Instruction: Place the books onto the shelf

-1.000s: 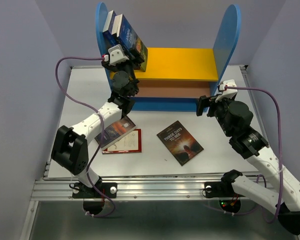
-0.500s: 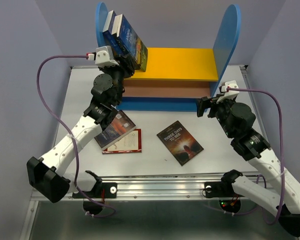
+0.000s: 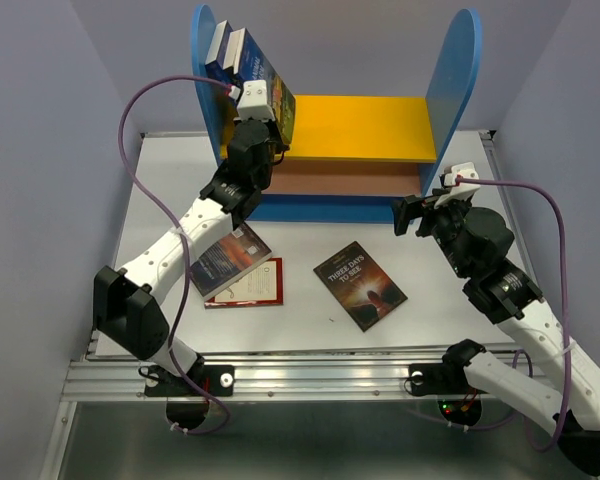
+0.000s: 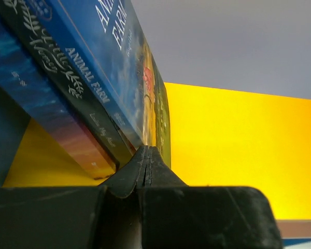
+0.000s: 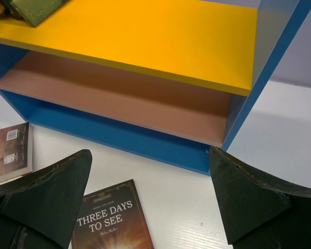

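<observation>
**Top, left-wrist and right-wrist views.** The shelf (image 3: 452, 80) stands along the far edge of the table (image 3: 310, 330). Three leaning books (image 3: 242, 62) sit at the left end of its yellow upper board, tilted against the left blue side panel. The brown lower board holds nothing.

The left hand (image 4: 146, 161) is raised to that upper board. Its two fingers are pressed together with nothing visible between them, and their tip meets the lower edge of the outermost leaning book.

The right hand (image 5: 149, 155) hovers above the table just in front of the shelf's right end, its fingers spread wide apart and holding nothing.

Three books lie flat on the table. A dark brown book titled "Three Days to See" (image 3: 360, 285) is near the middle, toward the near edge. A dark red-brown book (image 3: 230, 262) lies toward the left edge, partly overlapping a white book with a red border (image 3: 252, 288).
</observation>
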### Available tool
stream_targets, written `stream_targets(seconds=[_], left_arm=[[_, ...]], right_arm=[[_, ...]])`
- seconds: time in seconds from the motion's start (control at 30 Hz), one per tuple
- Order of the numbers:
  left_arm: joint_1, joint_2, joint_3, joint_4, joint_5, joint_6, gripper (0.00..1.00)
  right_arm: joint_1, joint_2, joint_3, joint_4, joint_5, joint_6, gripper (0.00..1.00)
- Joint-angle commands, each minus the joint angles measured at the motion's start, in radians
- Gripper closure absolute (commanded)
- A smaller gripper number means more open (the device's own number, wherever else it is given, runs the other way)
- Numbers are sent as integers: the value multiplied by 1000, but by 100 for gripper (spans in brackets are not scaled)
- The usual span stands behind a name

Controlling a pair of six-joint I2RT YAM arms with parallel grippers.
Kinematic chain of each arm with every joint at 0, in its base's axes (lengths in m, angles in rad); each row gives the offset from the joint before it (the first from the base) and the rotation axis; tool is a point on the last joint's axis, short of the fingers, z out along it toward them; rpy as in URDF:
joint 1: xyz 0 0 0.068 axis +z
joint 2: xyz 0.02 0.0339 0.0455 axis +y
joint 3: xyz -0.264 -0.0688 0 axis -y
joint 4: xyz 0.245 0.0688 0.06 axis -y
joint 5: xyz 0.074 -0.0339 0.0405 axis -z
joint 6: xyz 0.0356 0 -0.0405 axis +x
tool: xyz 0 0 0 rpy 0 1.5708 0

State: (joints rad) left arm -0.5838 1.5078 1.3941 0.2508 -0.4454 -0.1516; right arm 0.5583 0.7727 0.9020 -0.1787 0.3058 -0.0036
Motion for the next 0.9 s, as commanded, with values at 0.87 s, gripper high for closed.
stream_targets(seconds=[0.87], left_arm=[[6, -130, 141, -96, 57, 73, 71]], right_arm=[[6, -24, 6, 41, -14, 1, 0]])
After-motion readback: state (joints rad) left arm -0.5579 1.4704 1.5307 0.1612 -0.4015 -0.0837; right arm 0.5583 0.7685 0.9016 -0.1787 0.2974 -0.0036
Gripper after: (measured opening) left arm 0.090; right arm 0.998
